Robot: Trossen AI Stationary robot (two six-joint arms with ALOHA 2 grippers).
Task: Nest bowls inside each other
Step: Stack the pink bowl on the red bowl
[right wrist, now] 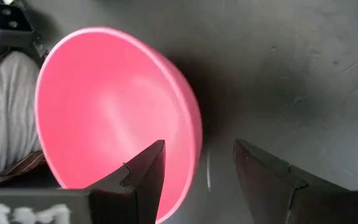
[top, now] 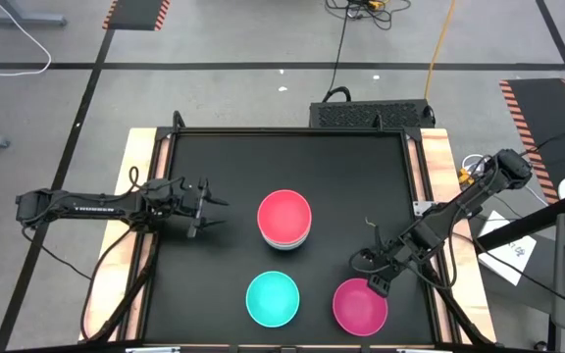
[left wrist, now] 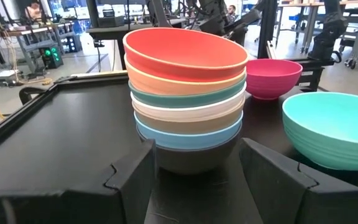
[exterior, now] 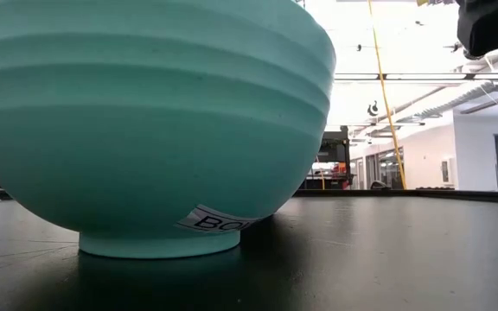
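Observation:
A stack of several nested bowls [top: 284, 220], red-pink on top, stands at the table's middle; the left wrist view shows the stack [left wrist: 188, 93] with peach, green, white, olive-grey, blue and a dark one beneath. A turquoise bowl [top: 273, 298] [exterior: 145, 121] [left wrist: 334, 127] rests on its foot near the near edge. A magenta bowl [top: 360, 306] [right wrist: 110, 112] [left wrist: 272, 74] sits to its right. My left gripper [top: 209, 208] [left wrist: 196, 152] is open, left of the stack and apart from it. My right gripper [top: 374, 281] [right wrist: 197, 152] is open, one finger over the magenta bowl's inside, one outside its rim.
The black table top [top: 224, 157] has a raised rim and wooden side rails [top: 437, 167]. Bare mat lies along the far half and between the bowls. The turquoise bowl stands just left of the magenta one, the stack just beyond both.

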